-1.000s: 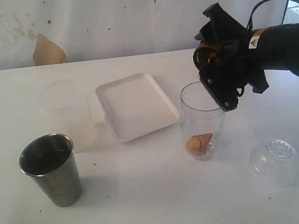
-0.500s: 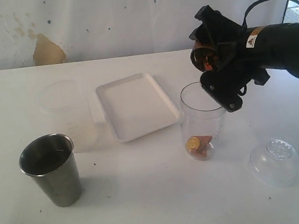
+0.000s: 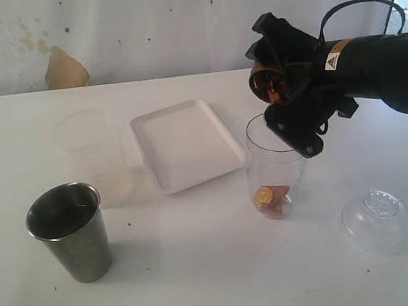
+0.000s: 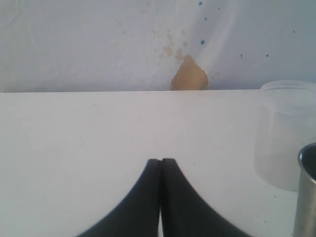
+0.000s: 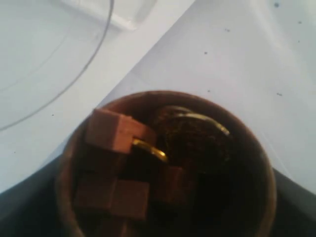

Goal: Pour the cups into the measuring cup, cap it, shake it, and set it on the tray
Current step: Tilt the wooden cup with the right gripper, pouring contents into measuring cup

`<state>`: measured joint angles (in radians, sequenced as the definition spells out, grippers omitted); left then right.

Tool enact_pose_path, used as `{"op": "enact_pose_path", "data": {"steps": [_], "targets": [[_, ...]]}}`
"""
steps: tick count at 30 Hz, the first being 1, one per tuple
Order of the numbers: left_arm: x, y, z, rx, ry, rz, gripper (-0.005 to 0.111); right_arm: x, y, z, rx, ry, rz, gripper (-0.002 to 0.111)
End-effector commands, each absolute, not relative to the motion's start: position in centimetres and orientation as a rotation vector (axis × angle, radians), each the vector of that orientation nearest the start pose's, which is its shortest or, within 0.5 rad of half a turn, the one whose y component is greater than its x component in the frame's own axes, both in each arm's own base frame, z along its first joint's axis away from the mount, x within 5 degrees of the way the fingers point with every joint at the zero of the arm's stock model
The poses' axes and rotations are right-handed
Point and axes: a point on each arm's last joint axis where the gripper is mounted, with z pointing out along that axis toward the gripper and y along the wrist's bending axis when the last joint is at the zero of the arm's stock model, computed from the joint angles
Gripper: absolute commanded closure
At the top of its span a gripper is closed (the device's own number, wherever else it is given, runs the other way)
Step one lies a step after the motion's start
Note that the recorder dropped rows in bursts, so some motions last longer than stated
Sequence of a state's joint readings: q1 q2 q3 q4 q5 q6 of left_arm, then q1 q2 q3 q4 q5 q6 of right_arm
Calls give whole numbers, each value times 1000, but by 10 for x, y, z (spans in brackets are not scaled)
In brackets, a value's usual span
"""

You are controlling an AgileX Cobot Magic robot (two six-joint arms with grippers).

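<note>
My right gripper (image 3: 279, 90) is shut on the brown wooden cup (image 3: 264, 82), held tipped above the rim of the clear measuring cup (image 3: 274, 164). The right wrist view looks into the wooden cup (image 5: 168, 163): brown cubes (image 5: 116, 131) and gold pieces lie against its dark inside, with the measuring cup's rim (image 5: 98, 44) beyond. A gold piece and brownish bits (image 3: 270, 196) lie at the measuring cup's bottom. The steel tumbler (image 3: 70, 233) stands at the front left. The white tray (image 3: 185, 144) lies in the middle. My left gripper (image 4: 161, 161) is shut and empty above the table.
A frosted plastic cup (image 3: 87, 154) stands behind the steel tumbler, and shows beside the tumbler's rim (image 4: 307, 197) in the left wrist view. A clear domed lid (image 3: 375, 221) lies at the front right. A white wall closes the table's far edge.
My right gripper has shifted left and turned the wooden cup further over the measuring cup. A gold piece still lies beside the brownish bit at the bottom.
</note>
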<state>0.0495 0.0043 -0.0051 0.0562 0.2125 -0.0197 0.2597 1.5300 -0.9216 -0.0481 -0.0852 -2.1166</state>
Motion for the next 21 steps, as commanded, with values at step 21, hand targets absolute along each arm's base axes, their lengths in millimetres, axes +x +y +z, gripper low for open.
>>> {"op": "enact_pose_path", "data": {"steps": [21], "targets": [[56,4,195,-17,1686,74,106,314,83,277,-2154,717,-1176,108]]}}
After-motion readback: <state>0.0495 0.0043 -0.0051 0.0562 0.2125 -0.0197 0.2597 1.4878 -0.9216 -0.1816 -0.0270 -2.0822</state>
